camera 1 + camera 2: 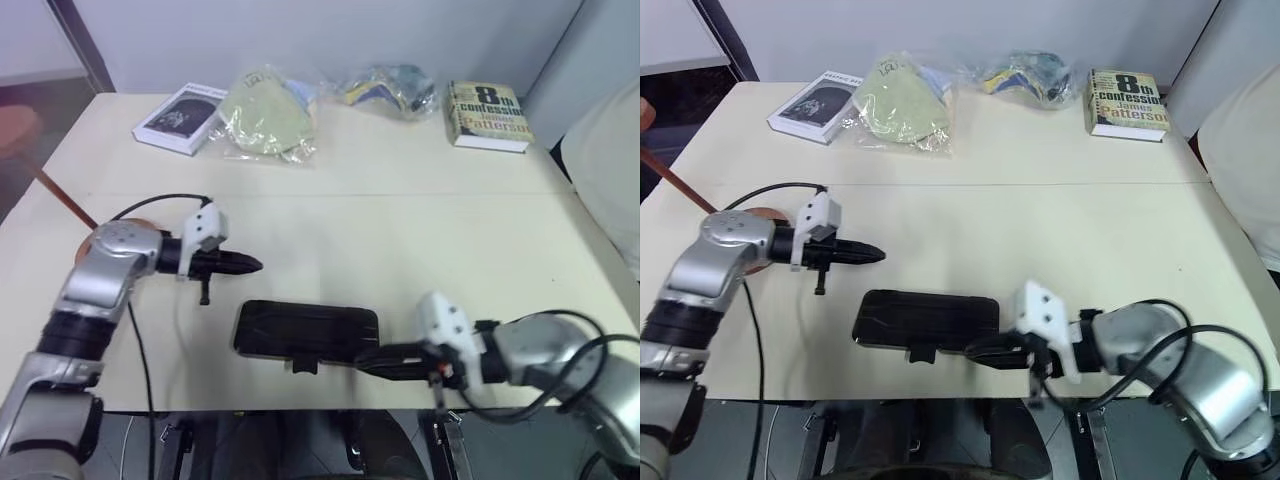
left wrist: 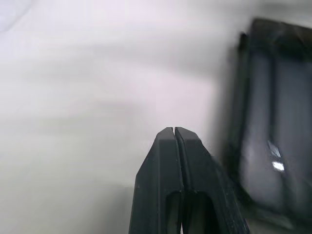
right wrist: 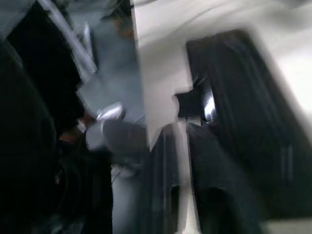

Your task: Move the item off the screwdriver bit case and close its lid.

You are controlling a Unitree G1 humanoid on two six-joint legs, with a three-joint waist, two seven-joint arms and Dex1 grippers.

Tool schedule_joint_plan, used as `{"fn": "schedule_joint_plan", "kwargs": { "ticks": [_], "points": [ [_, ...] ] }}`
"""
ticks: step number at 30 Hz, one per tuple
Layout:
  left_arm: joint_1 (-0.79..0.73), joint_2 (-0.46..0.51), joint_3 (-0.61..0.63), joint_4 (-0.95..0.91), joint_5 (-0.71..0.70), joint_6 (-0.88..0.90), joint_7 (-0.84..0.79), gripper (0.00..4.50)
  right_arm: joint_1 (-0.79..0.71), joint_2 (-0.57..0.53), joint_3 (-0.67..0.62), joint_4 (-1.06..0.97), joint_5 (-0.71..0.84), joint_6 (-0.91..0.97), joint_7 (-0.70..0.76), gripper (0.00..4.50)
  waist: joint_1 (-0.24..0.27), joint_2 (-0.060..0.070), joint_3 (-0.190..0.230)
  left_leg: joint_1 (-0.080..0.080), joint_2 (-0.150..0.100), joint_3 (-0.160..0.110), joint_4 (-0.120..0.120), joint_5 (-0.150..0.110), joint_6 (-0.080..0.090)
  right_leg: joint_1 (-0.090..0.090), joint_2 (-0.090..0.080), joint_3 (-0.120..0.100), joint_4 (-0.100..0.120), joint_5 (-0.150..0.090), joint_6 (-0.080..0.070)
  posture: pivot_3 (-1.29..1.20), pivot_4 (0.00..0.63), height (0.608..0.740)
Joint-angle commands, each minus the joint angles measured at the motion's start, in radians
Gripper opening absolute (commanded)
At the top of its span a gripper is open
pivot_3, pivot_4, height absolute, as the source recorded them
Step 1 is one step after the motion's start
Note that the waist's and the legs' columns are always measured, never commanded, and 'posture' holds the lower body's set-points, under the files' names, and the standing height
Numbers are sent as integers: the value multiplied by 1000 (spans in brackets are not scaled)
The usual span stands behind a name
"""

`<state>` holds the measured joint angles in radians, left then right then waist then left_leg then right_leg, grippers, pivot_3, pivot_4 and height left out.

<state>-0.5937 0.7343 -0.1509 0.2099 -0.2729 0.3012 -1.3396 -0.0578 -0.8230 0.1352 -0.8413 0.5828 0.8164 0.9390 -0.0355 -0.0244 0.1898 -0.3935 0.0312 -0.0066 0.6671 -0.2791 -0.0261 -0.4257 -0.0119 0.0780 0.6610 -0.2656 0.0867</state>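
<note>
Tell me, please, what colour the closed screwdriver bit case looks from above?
Glossy black, clearest in the left eye view: screwdriver bit case.

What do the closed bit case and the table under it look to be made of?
The screwdriver bit case looks like glossy dark plastic: smooth black shell with bright highlights in the left wrist view and a small moulded latch tab at its near edge. The table looks like matte cream laminate or painted board; which one is unclear.
</note>
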Motion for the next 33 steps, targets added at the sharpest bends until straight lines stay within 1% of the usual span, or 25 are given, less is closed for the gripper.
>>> {"fn": "schedule_joint_plan", "kwargs": {
  "ticks": [1, 3, 5, 7, 12, 17, 21, 22, 24, 26, 29, 33],
  "points": [
    [-48, -51, -74, 37, 45, -65, -44, 0, -23, 66, 201, -7, -139, -64, -88, 45, -3, 0, 0, 0, 0, 0, -1, 0, 0, 0, 0, 0, 0, 0, 0, 0, 150, 737],
    [-68, -76, -111, 67, 71, -96, -71, 0, -52, 124, 247, 20, -162, -49, -141, 45, -9, 0, 0, 0, 0, -1, -2, 0, 0, -1, 1, -1, 1, 0, 0, 0, 150, 737],
    [-90, -128, -170, 112, 100, -137, -109, 0, -91, 173, 303, 68, -205, -68, -162, 45, -9, 0, 0, 0, 0, -1, -2, 0, 0, -2, 1, 0, 2, 0, 0, 0, 150, 737],
    [-101, -164, -205, 139, 121, -166, -128, 0, -117, 193, 337, 114, -248, -82, -179, 45, -7, 0, 0, 1, 0, -1, -1, 0, 0, -2, 1, 0, 3, 0, 0, 0, 150, 737],
    [-115, -211, -225, 159, 135, -182, -136, 0, -171, 221, 392, 203, -318, -86, -202, 45, -8, 0, 0, 0, 0, -1, -1, 0, 0, -1, 1, 0, 3, 0, 0, 0, 150, 737],
    [-111, -229, -228, 147, 139, -173, -143, 0, -197, 179, 466, 268, -449, -160, -207, 45, -8, 0, 0, 1, 0, -2, -1, 0, 0, -1, 1, -1, 3, 0, 0, 0, 150, 737],
    [-113, -234, -227, 157, 144, -175, -144, 0, -162, 194, 410, 244, -413, -159, -211, 45, -7, 0, 0, 1, 0, -2, -1, 0, 0, 0, 1, -1, 3, 0, 0, 0, 150, 737],
    [-114, -235, -226, 163, 146, -178, -145, 0, -154, 179, 410, 233, -420, -172, -201, 45, -7, 0, 0, 1, 0, -2, -1, 0, 0, 0, 1, -1, 3, 0, 0, 0, 150, 737],
    [-114, -234, -224, 167, 148, -179, -147, 0, -138, 145, 431, 214, -445, -198, -180, 45, -6, 0, 0, 1, 0, -2, -1, 0, 0, 0, 1, -1, 3, 0, 0, 0, 150, 737],
    [-113, -230, -222, 165, 149, -177, -148, 0, -118, 135, 444, 197, -451, -210, -178, 45, -5, -1, -1, 1, 0, -2, 0, 0, 0, 0, 1, -1, 3, 0, 0, 0, 150, 737],
    [-107, -226, -220, 162, 152, -176, -150, 0, -99, 137, 464, 171, -456, -218, -175, 45, -5, -1, -1, 1, 0, -2, -1, 0, 0, 0, 1, -1, 3, 0, 0, 0, 150, 737],
    [-97, -220, -220, 150, 152, -171, -155, 0, -99, 160, 494, 125, -461, -174, -181, 45, -7, -1, -1, 1, 0, -2, -1, 0, 0, 0, 1, -1, 3, 0, 0, 0, 150, 737]
  ]
}}
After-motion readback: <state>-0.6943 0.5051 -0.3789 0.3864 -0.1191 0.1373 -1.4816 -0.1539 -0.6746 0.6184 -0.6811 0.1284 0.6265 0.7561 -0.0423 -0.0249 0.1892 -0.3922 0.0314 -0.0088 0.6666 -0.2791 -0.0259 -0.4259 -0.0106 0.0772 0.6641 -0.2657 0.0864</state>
